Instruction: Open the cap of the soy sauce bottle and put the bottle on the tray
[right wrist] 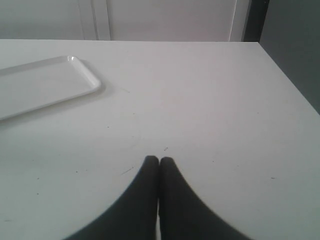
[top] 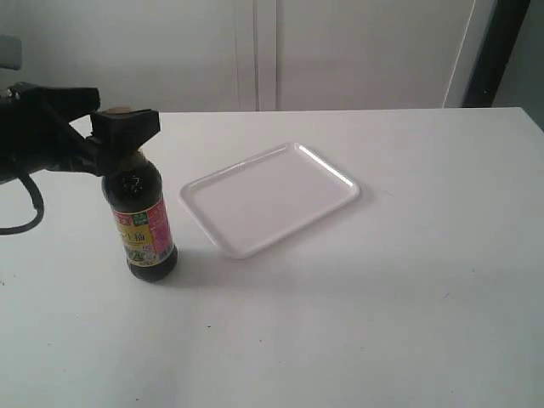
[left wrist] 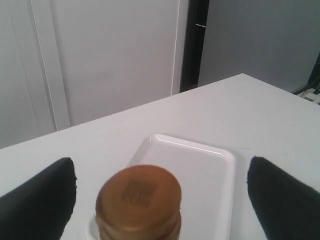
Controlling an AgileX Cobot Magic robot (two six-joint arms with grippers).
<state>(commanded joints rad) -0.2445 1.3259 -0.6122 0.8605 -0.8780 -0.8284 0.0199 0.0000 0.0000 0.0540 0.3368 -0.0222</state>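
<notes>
The soy sauce bottle [top: 144, 223] stands upright on the white table [top: 382, 297], at the left side of the exterior view, with its pink, yellow and green label facing the camera. The tray [top: 269, 196] lies flat on the table just beside it, to the right and a little behind, and the two do not touch. The tray holds nothing. The golden-tan cap [left wrist: 138, 199] sits closed on the neck of the bottle. The left gripper [top: 124, 129] is at the level of the cap; in the left wrist view its two black fingers [left wrist: 40, 200] stand wide apart, one on each side of the cap, with a clear gap to the cap on both sides, so the jaws are spread and grasp nothing. A black cable [top: 25, 204] hangs from the left arm beside the bottle. The right gripper [right wrist: 159, 161] hovers over bare table, well apart from the bottle, with its fingertips pressed together and nothing between them. Behind the table stands a pale wall [top: 255, 51] with panel seams.
</notes>
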